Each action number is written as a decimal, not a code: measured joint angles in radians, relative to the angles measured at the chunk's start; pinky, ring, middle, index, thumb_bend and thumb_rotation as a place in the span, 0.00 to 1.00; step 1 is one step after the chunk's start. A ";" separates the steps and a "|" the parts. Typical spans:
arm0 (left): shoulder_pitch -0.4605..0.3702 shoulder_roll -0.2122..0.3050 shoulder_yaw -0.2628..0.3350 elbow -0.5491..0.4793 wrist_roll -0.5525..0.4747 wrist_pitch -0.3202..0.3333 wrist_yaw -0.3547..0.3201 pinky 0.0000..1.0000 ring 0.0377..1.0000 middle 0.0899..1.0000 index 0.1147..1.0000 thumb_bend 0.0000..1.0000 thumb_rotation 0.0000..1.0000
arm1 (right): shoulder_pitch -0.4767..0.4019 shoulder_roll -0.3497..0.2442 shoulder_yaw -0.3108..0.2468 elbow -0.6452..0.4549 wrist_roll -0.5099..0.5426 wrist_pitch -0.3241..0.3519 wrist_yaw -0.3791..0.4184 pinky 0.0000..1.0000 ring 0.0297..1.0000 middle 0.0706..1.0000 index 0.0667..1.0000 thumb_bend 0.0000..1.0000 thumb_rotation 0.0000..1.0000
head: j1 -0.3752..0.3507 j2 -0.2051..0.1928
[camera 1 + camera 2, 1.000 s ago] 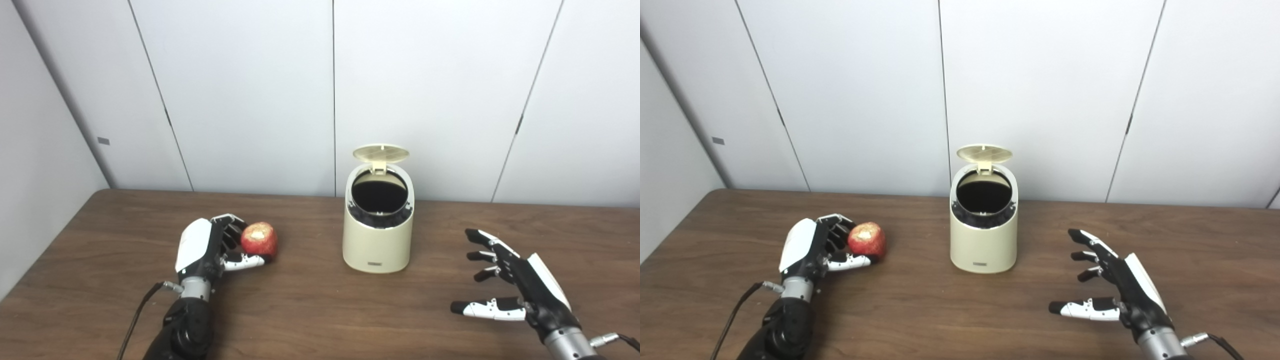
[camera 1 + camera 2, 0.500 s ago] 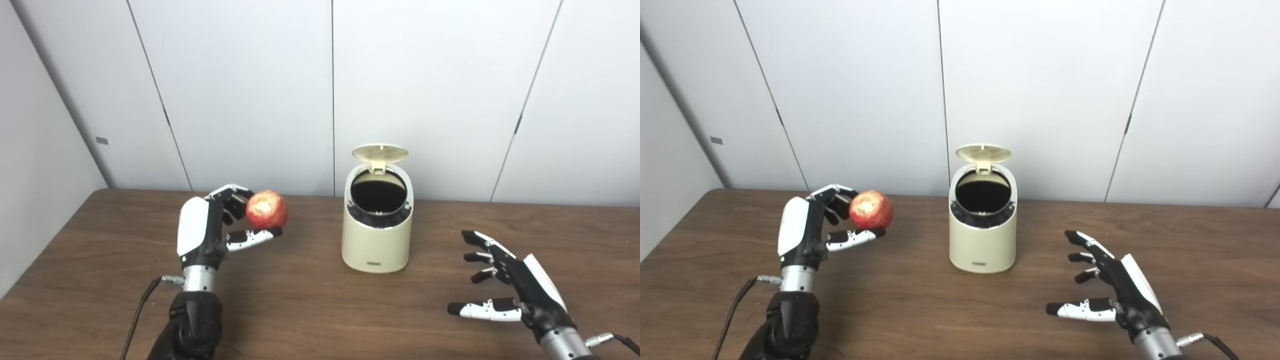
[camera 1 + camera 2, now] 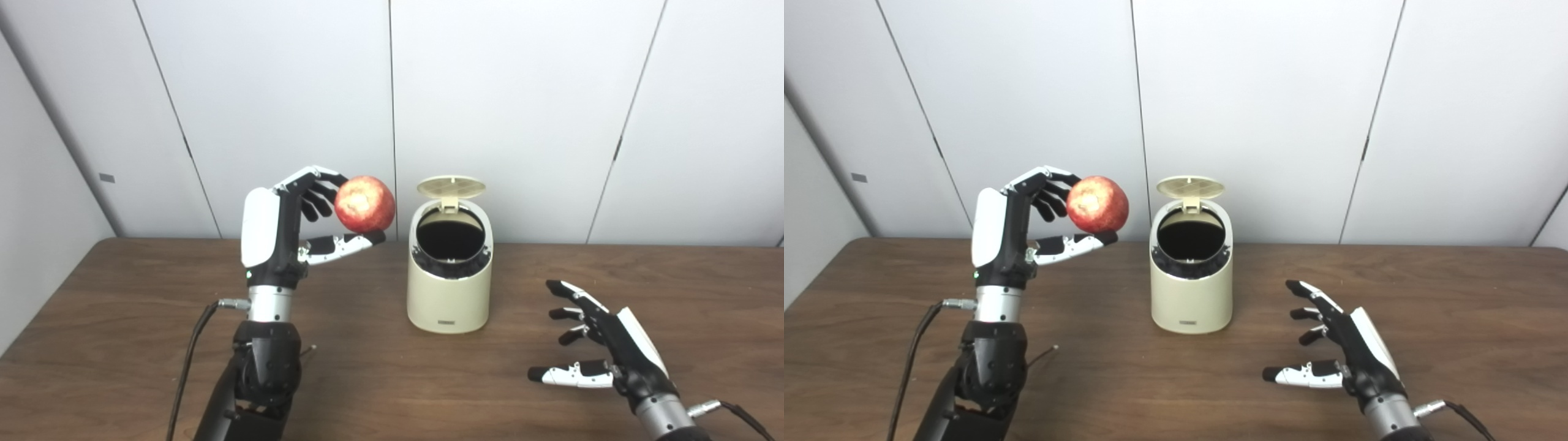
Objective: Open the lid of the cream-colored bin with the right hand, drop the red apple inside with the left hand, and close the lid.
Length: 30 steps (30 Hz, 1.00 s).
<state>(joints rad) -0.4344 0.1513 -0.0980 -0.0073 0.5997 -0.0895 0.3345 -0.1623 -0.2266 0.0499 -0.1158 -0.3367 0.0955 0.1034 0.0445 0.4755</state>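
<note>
Left hand [image 3: 275, 236] stands upright above the surface [image 3: 122, 331], its fingers curled over the top of the apple [image 3: 364, 203] and its thumb propping it from below, so the fruit is held clear of the wood, level with the top of the bin and just to its left. Next along, the bin [image 3: 449, 288] sits near the middle of the surface with its lid [image 3: 451, 185] tipped up and back, the dark mouth fully exposed. Over to the right, the right hand [image 3: 603, 352] hovers low over the surface, fingers spread, holding nothing, well apart from the bin.

Opening looks done; the step in hand is carrying the apple to the mouth. The next move calls for shifting the left hand rightward until the apple hangs over the opening, clear of the raised lid, then loosening the fingers. Closing the lid remains.
</note>
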 measured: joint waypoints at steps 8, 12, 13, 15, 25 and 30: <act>0.000 -0.038 -0.018 0.001 0.033 0.004 -0.022 0.30 0.37 0.40 0.43 0.53 0.00 | -0.001 0.002 -0.001 -0.001 -0.001 0.015 0.000 0.57 0.74 0.88 0.85 0.70 0.10 | -0.005 -0.002; -0.001 -0.062 -0.026 0.013 0.049 0.002 -0.021 0.30 0.36 0.40 0.43 0.53 0.00 | -0.002 0.003 -0.001 -0.002 -0.001 0.016 0.000 0.56 0.74 0.88 0.85 0.70 0.09 | -0.006 0.000; -0.001 -0.068 -0.026 0.019 0.049 0.002 -0.021 0.31 0.36 0.40 0.43 0.53 0.00 | -0.002 0.003 -0.001 -0.002 -0.002 0.016 0.000 0.56 0.73 0.88 0.85 0.70 0.09 | -0.006 0.000; -0.002 -0.079 -0.026 0.037 0.050 -0.002 -0.017 0.31 0.37 0.40 0.43 0.53 0.00 | -0.002 0.003 0.000 -0.003 -0.003 0.017 0.000 0.56 0.74 0.88 0.85 0.69 0.09 | -0.006 0.000; -0.022 -0.105 -0.026 0.129 0.048 -0.036 0.033 0.31 0.37 0.41 0.43 0.53 0.00 | -0.002 0.013 0.002 -0.019 -0.018 0.020 0.000 0.54 0.74 0.88 0.84 0.69 0.09 | -0.025 -0.005; -0.053 -0.114 -0.036 0.211 0.049 -0.070 0.066 0.30 0.35 0.39 0.44 0.53 0.00 | -0.002 0.018 0.005 -0.020 -0.025 0.020 -0.001 0.54 0.74 0.88 0.84 0.69 0.09 | -0.034 -0.005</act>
<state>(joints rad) -0.4879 0.0371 -0.1341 0.2040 0.6487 -0.1599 0.4006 -0.1639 -0.2083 0.0551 -0.1353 -0.3615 0.1151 0.1026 0.0108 0.4709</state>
